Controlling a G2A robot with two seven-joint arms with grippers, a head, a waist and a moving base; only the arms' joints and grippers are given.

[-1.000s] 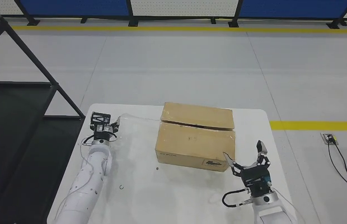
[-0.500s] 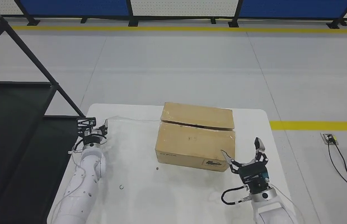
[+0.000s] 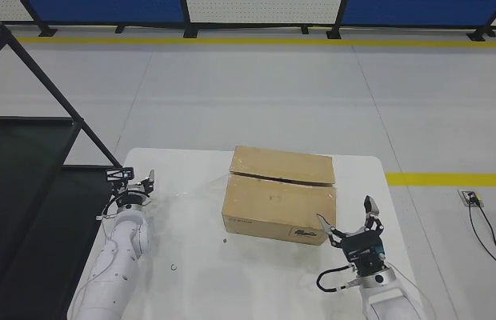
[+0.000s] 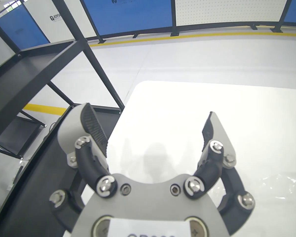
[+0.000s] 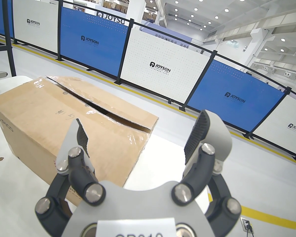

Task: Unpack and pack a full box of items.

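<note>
A brown cardboard box stands on the white table, its two top flaps closed with a dark gap between them; the same box shows in the right wrist view. My right gripper is open and empty by the box's near right corner. My left gripper is open and empty over the table's far left corner, well left of the box. A sheet of clear plastic film lies on the table between that gripper and the box.
A black metal rack stands close against the table's left edge. A small dark ring and a dark speck lie on the table in front of the box. Blue and white fence panels line the far floor.
My left gripper has swung left from near the film to the table's far left corner. The right gripper has hardly moved.
</note>
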